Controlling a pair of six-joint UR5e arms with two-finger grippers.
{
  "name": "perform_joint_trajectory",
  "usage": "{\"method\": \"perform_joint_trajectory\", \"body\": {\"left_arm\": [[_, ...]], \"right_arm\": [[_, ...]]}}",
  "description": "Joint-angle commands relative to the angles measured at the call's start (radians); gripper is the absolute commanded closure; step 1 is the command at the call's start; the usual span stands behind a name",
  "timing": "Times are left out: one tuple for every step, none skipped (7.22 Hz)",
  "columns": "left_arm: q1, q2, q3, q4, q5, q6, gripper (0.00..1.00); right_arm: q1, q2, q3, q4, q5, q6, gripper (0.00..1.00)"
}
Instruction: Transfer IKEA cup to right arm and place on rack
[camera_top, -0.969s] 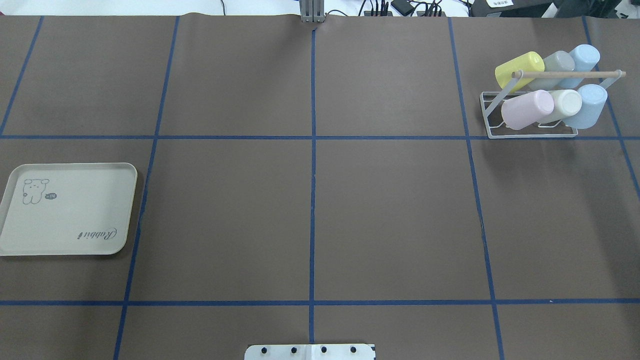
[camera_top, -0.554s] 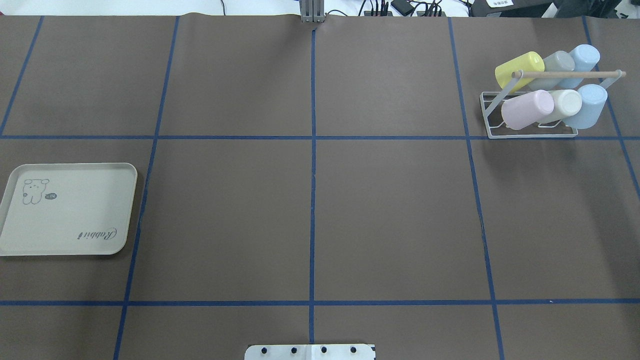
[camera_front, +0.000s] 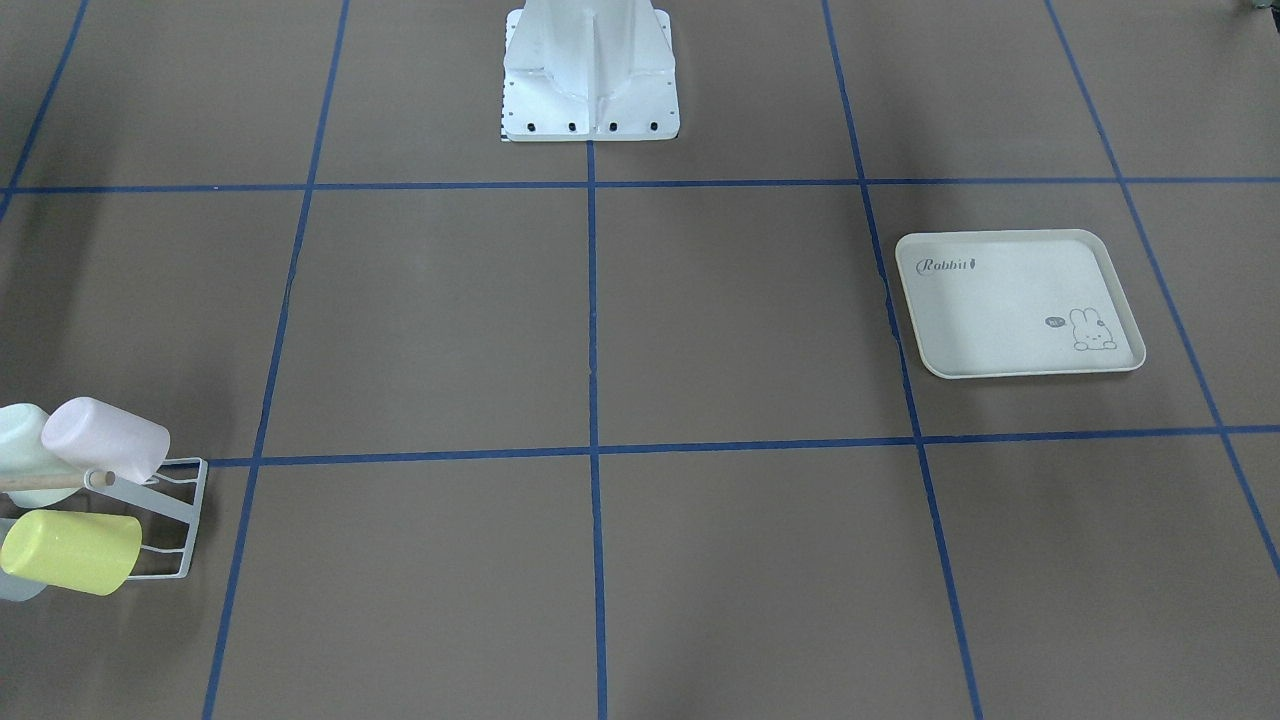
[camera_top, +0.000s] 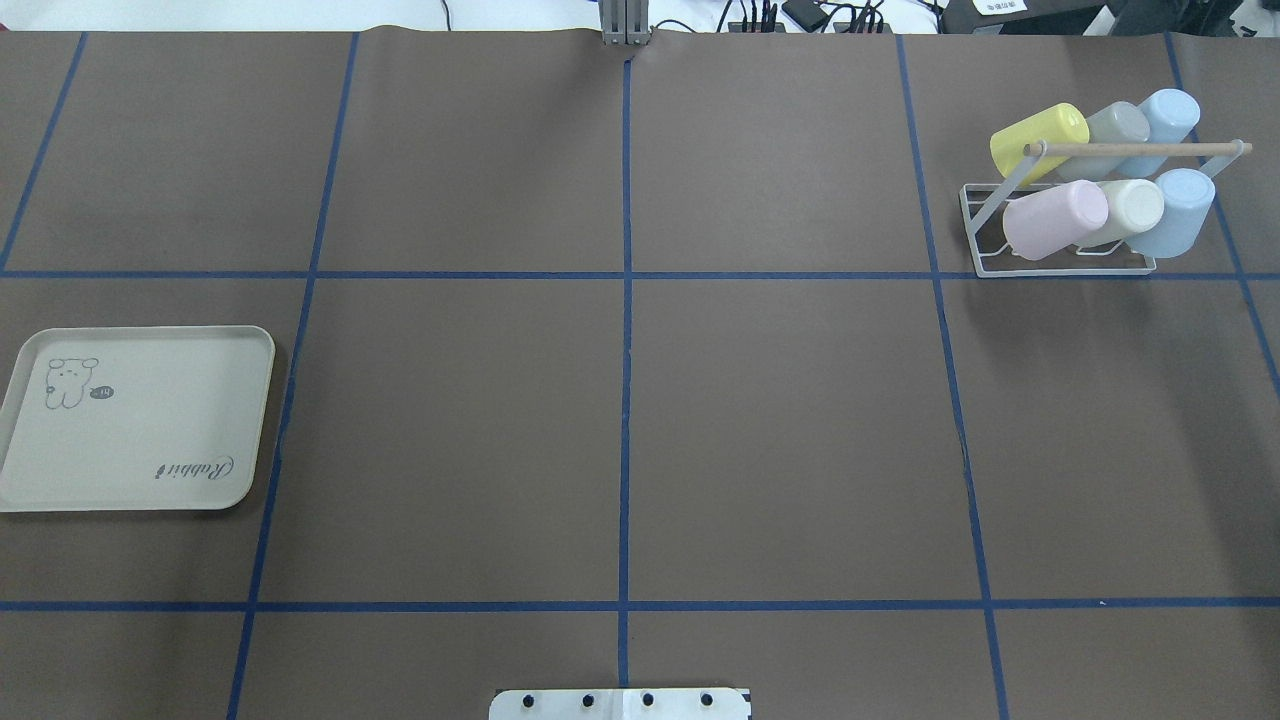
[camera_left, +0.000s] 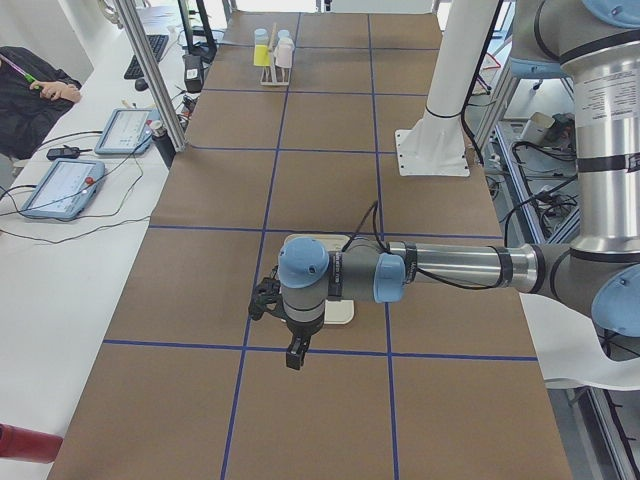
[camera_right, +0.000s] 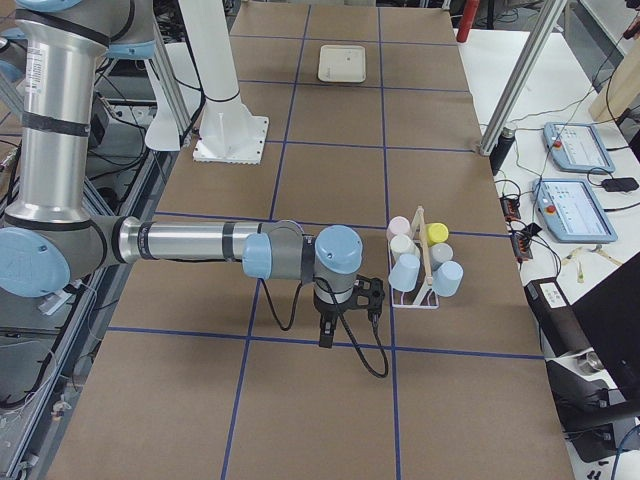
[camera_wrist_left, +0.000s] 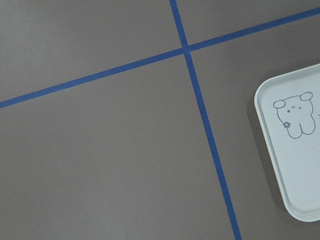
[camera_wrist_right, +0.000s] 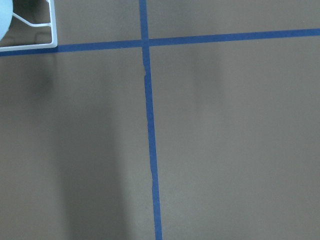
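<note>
— where do the cups stand?
— i count six cups (camera_top: 1055, 218) on the rack (camera_top: 1060, 270), far right of the worktop (camera_top: 780, 430): yellow, grey and blue in the far row, pink, cream and blue in the near one, with a wooden bar (camera_top: 1135, 148) across the top.
— and the end effectors?
— my left end effector (camera_left: 293, 357) hangs by the edge of the tray (camera_top: 135, 420) on the left. the right end effector (camera_right: 326, 338) hangs just beside the rack. i see both only from the side, so i cannot tell if either is spread or pressed together.
</note>
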Motion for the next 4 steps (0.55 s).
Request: {"method": "perform_joint_trajectory", "body": {"left_arm": [[0.008,-0.001,0.006,0.000,0.000,0.000,0.00],[0.008,-0.001,0.012,-0.006,0.000,-0.001,0.00],[0.008,-0.009,0.008,-0.009,0.000,-0.001,0.00],[0.008,-0.010,-0.003,-0.017,0.000,-0.001,0.00]], "right_arm": [[0.000,-0.001,0.000,0.000,0.000,0.000,0.00],[0.000,-0.001,0.000,0.000,0.002,0.000,0.00],[-0.002,-0.001,0.000,0.000,0.002,0.000,0.00],[-0.003,-0.001,0.000,0.000,0.002,0.000,0.00]]}}
